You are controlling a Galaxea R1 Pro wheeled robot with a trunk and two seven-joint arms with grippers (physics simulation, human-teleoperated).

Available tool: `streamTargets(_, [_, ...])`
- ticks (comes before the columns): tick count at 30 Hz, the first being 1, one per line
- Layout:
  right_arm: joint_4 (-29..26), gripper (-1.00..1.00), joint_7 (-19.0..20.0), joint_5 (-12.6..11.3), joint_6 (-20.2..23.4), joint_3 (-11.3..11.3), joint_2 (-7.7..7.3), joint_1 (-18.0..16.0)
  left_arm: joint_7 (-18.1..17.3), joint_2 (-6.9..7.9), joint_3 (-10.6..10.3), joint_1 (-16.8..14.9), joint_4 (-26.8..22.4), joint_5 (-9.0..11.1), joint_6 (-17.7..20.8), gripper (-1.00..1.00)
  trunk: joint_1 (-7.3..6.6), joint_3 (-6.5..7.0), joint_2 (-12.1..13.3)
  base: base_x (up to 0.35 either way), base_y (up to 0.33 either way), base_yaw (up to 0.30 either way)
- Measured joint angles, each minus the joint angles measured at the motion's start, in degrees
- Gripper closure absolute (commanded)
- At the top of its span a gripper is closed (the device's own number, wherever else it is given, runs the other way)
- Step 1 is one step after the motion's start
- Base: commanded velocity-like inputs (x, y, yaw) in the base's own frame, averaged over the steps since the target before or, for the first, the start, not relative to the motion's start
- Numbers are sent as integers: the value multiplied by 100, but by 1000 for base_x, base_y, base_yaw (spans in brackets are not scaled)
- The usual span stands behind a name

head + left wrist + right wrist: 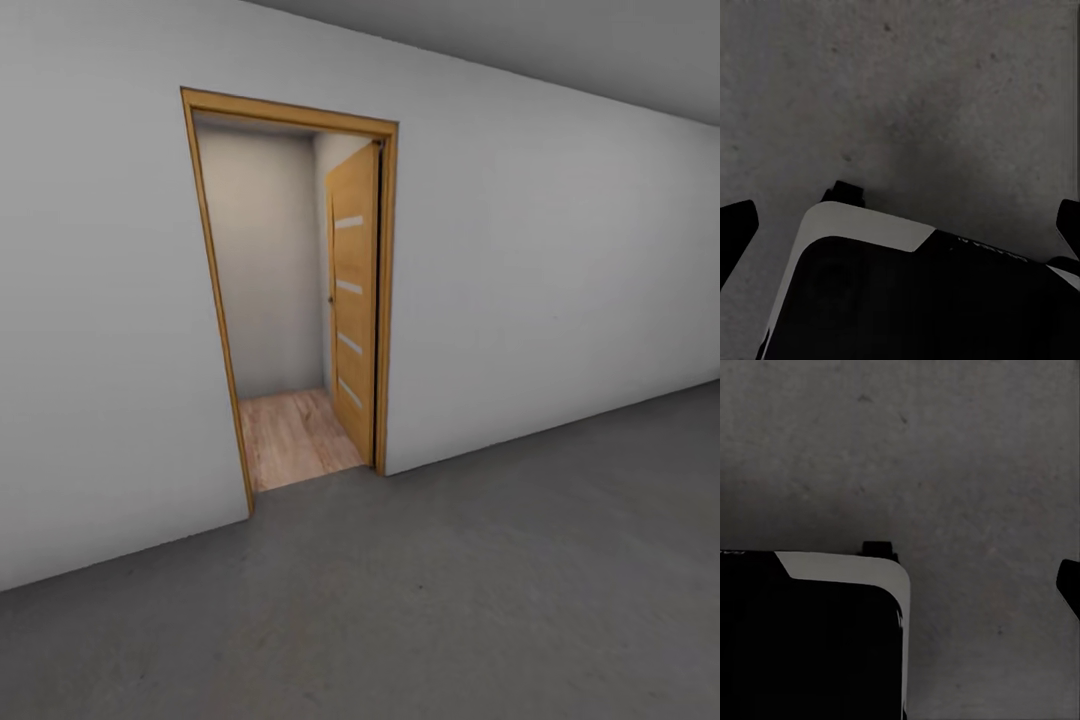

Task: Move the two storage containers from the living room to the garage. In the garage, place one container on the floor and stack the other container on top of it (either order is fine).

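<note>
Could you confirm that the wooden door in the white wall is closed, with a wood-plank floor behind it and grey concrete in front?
Not quite: the wooden door is open, swung inward against the right side of its frame, as the head view shows. The rest holds: a wood-plank floor lies beyond the doorway in the white wall, and grey concrete floor lies in front.

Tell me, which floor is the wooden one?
The light plank floor beyond the open door. The nearer floor is dark grey mottled concrete.

Soft even light, sharp head view, dim grainy wrist views
</note>
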Motion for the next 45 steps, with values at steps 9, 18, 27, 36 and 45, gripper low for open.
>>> streamTargets(9, [0,-100,-17,-19,-9,-6,0,0,3,10,-1,0,-6,10,7,-100,0,0,0,322,0,0])
streamTargets(18, [-5,-100,-90,17,5,17,18,0,11,19,-1,1,-8,10,4,-100,0,0,0,321,0,0])
streamTargets(27, [-8,-100,-95,33,3,31,6,0,206,14,4,-2,-6,18,3,-100,0,0,0,321,0,0])
streamTargets(36, [-8,-100,-104,32,-3,32,6,0,244,12,3,-1,-5,19,3,-100,0,0,0,322,0,0])
streamTargets(45, [-8,-100,-104,38,-15,31,21,0,245,21,0,-1,-5,21,3,-100,0,0,0,321,0,0])
